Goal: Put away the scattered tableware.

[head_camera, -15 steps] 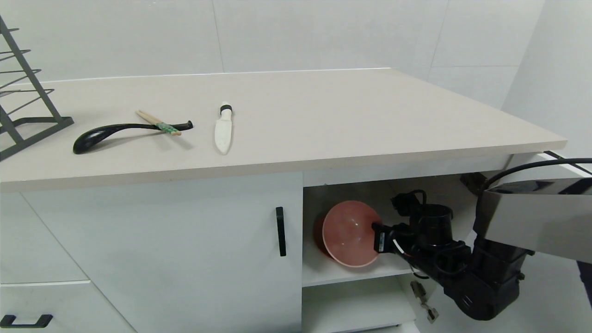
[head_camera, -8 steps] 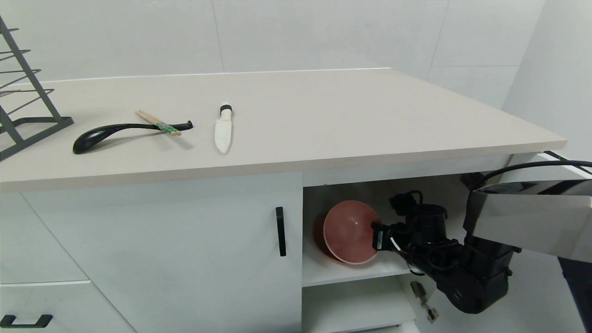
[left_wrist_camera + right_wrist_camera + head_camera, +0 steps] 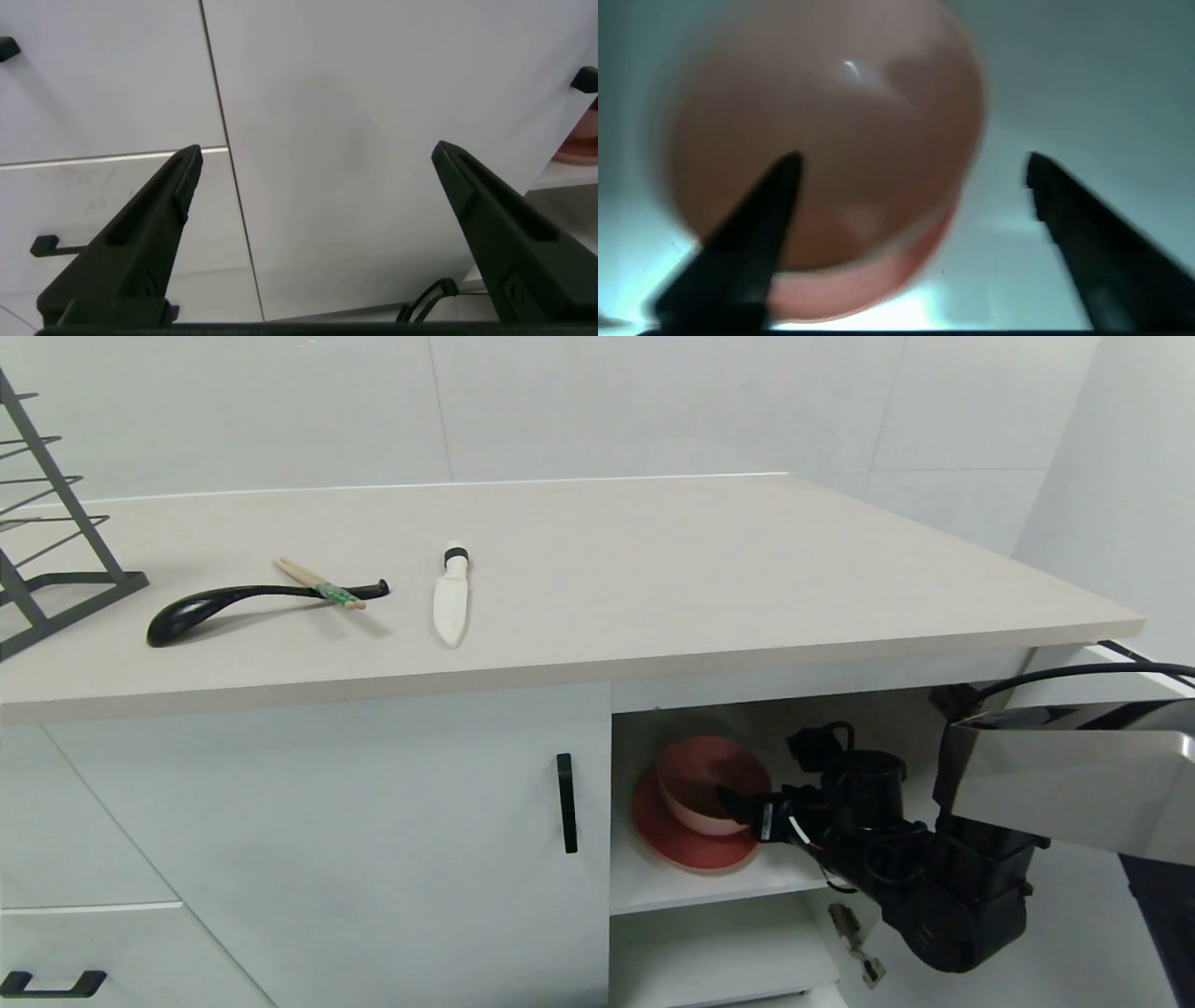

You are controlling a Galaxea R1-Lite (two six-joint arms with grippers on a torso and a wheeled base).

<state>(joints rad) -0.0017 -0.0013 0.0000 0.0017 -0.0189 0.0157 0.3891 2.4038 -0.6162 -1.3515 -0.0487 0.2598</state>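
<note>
Pink bowl sat upright on the red plate on the cabinet shelf, right gripper parted just in front of it
The knife, black spoon and chopsticks lay on the tabletop, above and well to the robot's left, knife pointing front to back, spoon crosswise; the left gripper, also parted, faced the cabinet door, likely nearer them

Pink bowl seemingly on red plate
</note>
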